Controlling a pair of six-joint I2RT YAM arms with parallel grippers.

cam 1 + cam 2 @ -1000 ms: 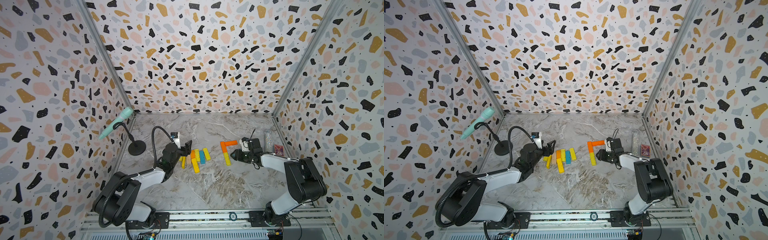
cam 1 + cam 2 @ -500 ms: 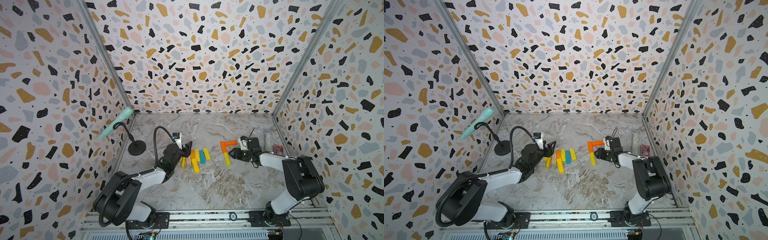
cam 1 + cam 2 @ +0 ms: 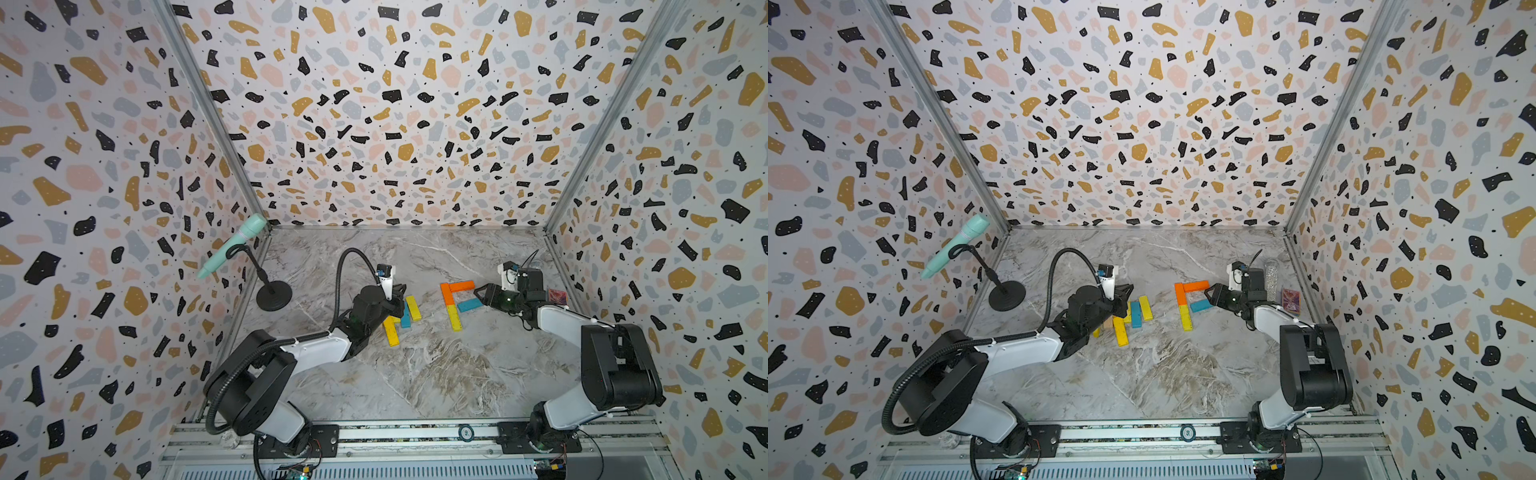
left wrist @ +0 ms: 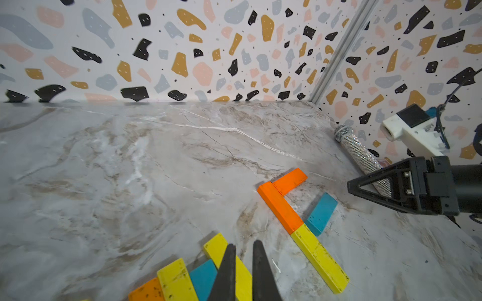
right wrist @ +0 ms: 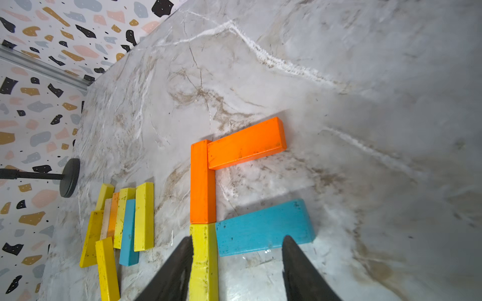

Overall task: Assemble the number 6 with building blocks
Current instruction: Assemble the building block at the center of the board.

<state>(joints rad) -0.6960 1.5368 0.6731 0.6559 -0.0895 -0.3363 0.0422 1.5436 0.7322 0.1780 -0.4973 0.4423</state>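
Beneath the left claw (image 4: 243, 246), one yellow block (image 4: 215, 246) partly hidden

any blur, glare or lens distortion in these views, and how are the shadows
Both top views: sharp, evenly lit, walls splayed by wide-angle distortion. Left wrist view: wall pattern smeared toward one edge, orange blocks crisp. Right wrist view: nearest blue block throws a soft shadow, far table blurry.
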